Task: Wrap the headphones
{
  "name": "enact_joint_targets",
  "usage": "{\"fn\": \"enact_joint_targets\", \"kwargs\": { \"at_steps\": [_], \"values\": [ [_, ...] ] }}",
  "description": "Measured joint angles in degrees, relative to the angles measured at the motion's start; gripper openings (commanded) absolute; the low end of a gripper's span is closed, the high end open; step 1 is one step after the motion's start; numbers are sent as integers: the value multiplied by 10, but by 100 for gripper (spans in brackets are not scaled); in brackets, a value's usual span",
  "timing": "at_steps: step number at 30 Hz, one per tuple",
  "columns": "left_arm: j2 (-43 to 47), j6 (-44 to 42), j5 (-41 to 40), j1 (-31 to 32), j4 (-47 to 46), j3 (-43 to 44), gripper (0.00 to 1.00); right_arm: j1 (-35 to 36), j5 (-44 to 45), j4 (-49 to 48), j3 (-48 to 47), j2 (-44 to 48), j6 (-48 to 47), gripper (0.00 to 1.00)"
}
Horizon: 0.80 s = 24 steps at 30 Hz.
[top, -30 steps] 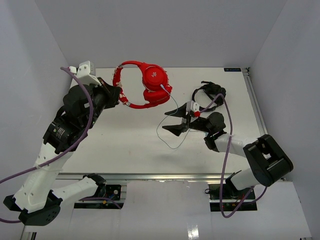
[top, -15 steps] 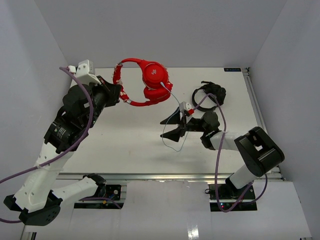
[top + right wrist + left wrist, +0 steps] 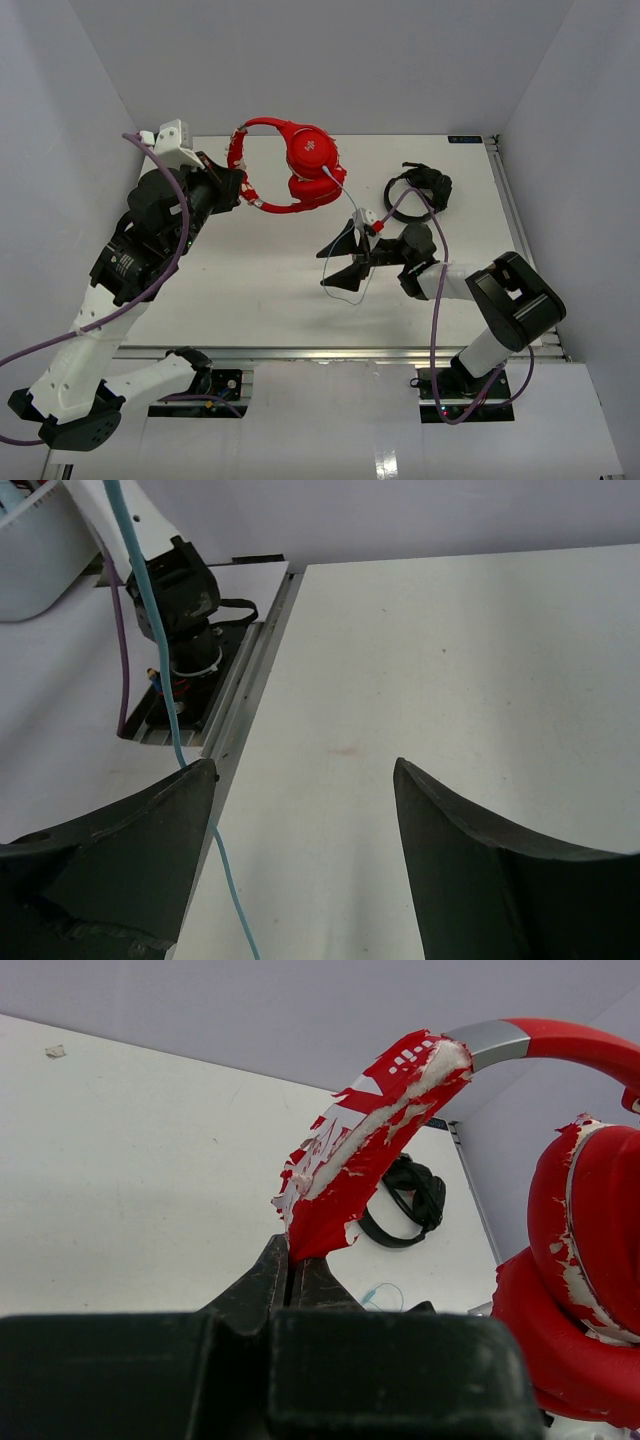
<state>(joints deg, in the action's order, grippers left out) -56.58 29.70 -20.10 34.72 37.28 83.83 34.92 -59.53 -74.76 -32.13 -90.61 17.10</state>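
Note:
The red headphones point(image 3: 295, 165) hang above the table's far left, and my left gripper point(image 3: 241, 193) is shut on the middle of their headband. In the left wrist view the peeling red headband point(image 3: 365, 1140) rises out of the shut left gripper point(image 3: 294, 1263), with an earcup point(image 3: 580, 1260) to the right. The thin pale blue cable point(image 3: 347, 212) runs from the earcup down past my right gripper point(image 3: 322, 269) and loops below it. The right gripper point(image 3: 305, 765) stands wide open; the cable point(image 3: 150, 630) brushes the tip of its left finger point(image 3: 150, 830), unpinched.
Black headphones point(image 3: 420, 188) lie on the table at the back right, also seen from the left wrist as black headphones point(image 3: 405, 1200). The table's near metal rail point(image 3: 240, 710) and an arm base point(image 3: 180, 590) show in the right wrist view. White walls enclose the table.
My right gripper has opened wider and shifted a little left and toward the near edge; the cable loop moved with it. The left arm and the headphones have stayed put.

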Motion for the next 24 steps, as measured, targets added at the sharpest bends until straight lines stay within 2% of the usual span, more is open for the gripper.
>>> {"fn": "enact_joint_targets", "kwargs": {
  "at_steps": [13, 24],
  "values": [
    [0, -21, 0, 0, 0, 0, 0, -29, -82, -3, -28, 0, 13, 84],
    [0, -23, 0, 0, -28, -10, 0, -21, -85, -4, -37, -15, 38, 85]
  ]
}}
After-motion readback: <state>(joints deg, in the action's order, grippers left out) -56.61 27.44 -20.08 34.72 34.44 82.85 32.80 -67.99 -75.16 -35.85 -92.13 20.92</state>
